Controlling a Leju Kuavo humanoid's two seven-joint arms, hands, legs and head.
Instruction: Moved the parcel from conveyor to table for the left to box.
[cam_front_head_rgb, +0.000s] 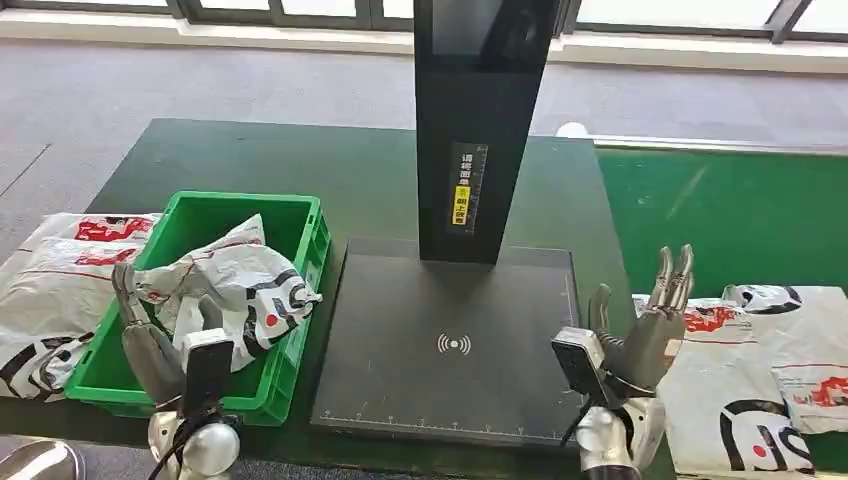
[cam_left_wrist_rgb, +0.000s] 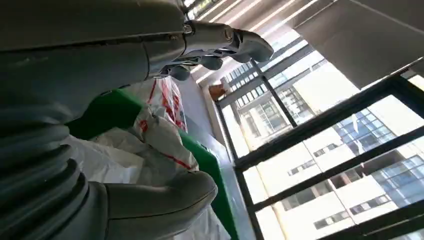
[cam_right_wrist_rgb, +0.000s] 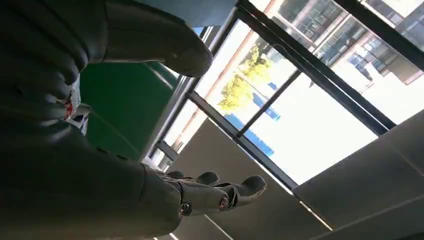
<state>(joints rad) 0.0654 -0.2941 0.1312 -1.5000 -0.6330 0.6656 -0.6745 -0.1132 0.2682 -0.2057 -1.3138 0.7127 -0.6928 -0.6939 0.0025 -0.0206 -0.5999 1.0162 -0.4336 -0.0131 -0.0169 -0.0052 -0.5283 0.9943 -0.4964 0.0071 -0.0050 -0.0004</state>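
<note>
- The dark green counter (cam_front_head_rgb: 250, 165) carried everything, with a brighter green conveyor (cam_front_head_rgb: 720, 210) along its right side.
- A black scanner stand (cam_front_head_rgb: 478, 130) rose from a flat dark base plate (cam_front_head_rgb: 450, 340) at the middle of the counter.
- A green crate (cam_front_head_rgb: 295, 250) stood just left of the plate, with a crumpled white parcel (cam_front_head_rgb: 245, 290) lying inside it.
- More white parcels (cam_front_head_rgb: 50, 280) lay left of the crate.
- Another white parcel (cam_front_head_rgb: 750, 380) lay on the conveyor, beside the right hand.
- The left hand (cam_front_head_rgb: 150, 335) stood at the crate's near edge, fingers apart, holding nothing.
- The right hand (cam_front_head_rgb: 650, 320) was raised at the plate's right edge, fingers straight and spread, empty.
</note>
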